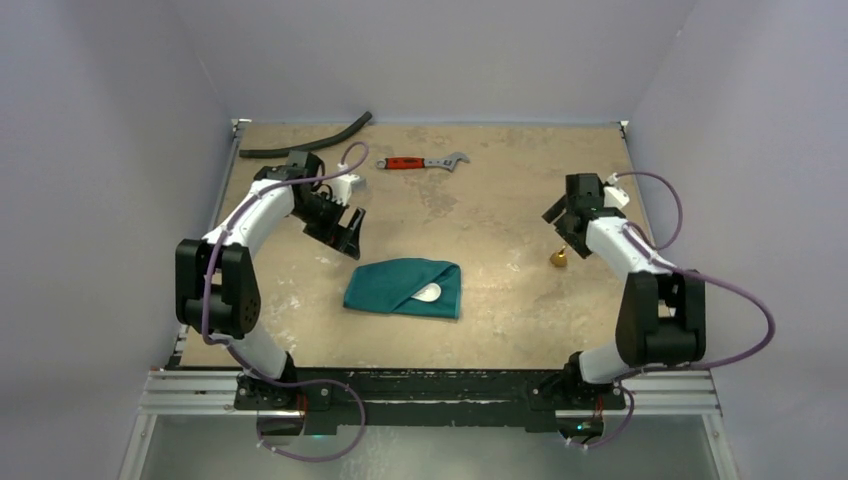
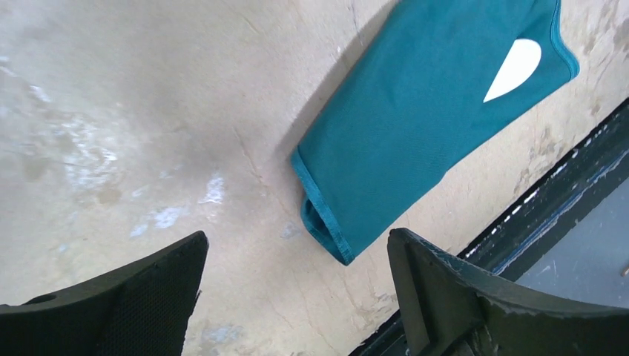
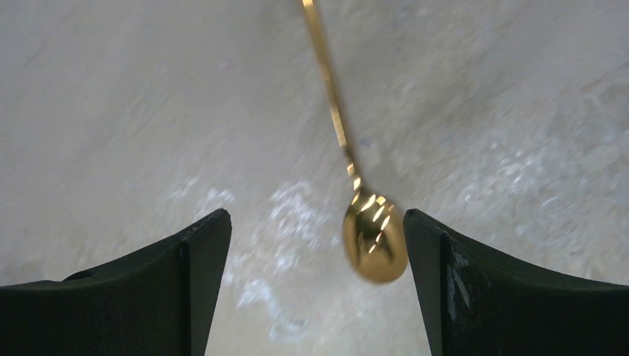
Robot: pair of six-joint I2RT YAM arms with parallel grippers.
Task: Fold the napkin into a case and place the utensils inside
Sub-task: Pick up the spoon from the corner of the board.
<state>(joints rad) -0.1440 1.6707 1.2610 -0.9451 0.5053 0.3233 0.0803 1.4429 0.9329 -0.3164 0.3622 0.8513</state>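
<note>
Teal napkin (image 2: 423,126), folded into a case (image 1: 400,285) with the white spoon (image 2: 515,68) peeking out, lies just ahead of the left gripper (image 2: 297,239), whose jaws stand wide and empty. The right gripper (image 3: 315,222) gapes too, straddling the gold spoon (image 3: 374,239) below, seemingly aligned to grasp it.

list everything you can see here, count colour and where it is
napkin: one, teal, folded, middle of the table
white spoon: one, white, tucked in the napkin, only its bowl showing
gold spoon: one, gold, right of the napkin, under the right gripper
wrench: one, red handle and silver head, far side of the table
hose: one, black, far left corner
table: one, mottled tan
left gripper: one, black, open, to the far left of the napkin
right gripper: one, black, open, fingers either side of the gold spoon
</note>
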